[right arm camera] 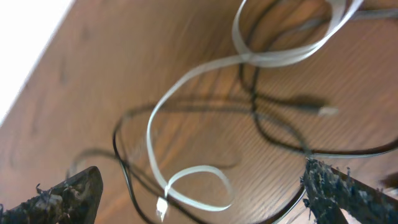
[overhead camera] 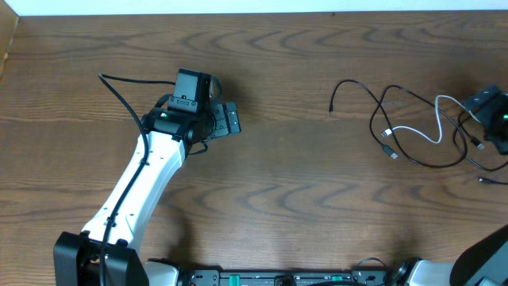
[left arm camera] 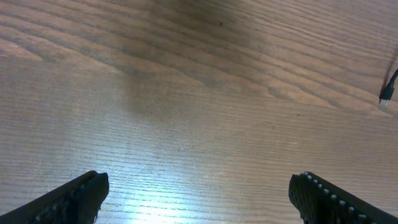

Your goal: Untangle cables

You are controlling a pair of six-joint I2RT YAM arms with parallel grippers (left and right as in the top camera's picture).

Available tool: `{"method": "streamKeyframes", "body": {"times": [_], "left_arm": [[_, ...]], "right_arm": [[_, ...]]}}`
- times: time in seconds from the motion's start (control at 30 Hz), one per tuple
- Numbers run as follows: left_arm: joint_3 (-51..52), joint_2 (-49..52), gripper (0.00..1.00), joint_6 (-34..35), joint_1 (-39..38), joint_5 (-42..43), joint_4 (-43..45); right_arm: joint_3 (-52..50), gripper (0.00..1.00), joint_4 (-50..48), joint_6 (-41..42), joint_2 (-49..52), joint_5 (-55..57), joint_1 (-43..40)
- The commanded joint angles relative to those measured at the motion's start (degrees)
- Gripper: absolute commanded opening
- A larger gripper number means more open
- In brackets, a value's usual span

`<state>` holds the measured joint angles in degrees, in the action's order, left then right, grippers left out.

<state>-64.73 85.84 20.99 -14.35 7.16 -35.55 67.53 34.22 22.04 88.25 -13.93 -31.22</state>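
Table (overhead camera: 278,159) is warm mid-brown wood with wavy darker grain all over, washing out to a pale sheen in the left wrist view. The black cable (overhead camera: 350,82) and the white cable (overhead camera: 437,119) are both plain, no stripes or markings. Left arm (overhead camera: 143,179) is white with black joints. The left gripper (left arm camera: 198,193) has black fingers (left arm camera: 323,199) with a row of tiny ridges.

We found the cables (overhead camera: 409,129) on the table (overhead camera: 302,199) at upper right, the left gripper (overhead camera: 230,121) well apart toward upper left.
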Motion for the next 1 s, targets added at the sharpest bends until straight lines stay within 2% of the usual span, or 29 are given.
{"method": "streamKeyframes", "body": {"times": [0.0, 0.17, 0.27, 0.43, 0.47, 0.5, 0.7, 0.83, 0.97], "left_arm": [[0.0, -0.1, 0.98, 0.1, 0.3, -0.4, 0.0], [0.0, -0.1, 0.98, 0.1, 0.3, -0.4, 0.0], [0.0, -0.1, 0.98, 0.1, 0.3, -0.3, 0.0], [0.0, -0.1, 0.98, 0.1, 0.3, -0.3, 0.0], [0.0, -0.1, 0.98, 0.1, 0.3, -0.3, 0.0], [0.0, -0.1, 0.98, 0.1, 0.3, -0.4, 0.0], [0.0, -0.1, 0.98, 0.1, 0.3, -0.4, 0.0], [0.0, -0.1, 0.98, 0.1, 0.3, -0.3, 0.0], [0.0, -0.1, 0.98, 0.1, 0.3, -0.3, 0.0]], "right_arm": [[0.2, 0.99, 0.7, -7.2, 4.0, -3.2, 3.7], [0.2, 0.99, 1.4, -14.3, 9.9, -3.2, 9.0], [0.2, 0.99, 1.9, -14.5, 12.6, -3.1, 11.1], [0.2, 0.49, 1.6, -14.4, 15.9, 2.1, 11.4], [0.2, 0.18, 1.5, -14.4, 15.6, 3.3, 11.3], [0.3, 0.01, 1.5, -14.4, 14.9, 4.3, 11.0], [5.4, 0.01, 1.0, -10.1, 5.7, 4.4, 5.2], [9.6, 0.01, -7.1, -6.3, -5.0, 4.9, -2.8], [9.6, 0.01, -10.6, -4.5, -9.0, 6.8, -8.0]]}}
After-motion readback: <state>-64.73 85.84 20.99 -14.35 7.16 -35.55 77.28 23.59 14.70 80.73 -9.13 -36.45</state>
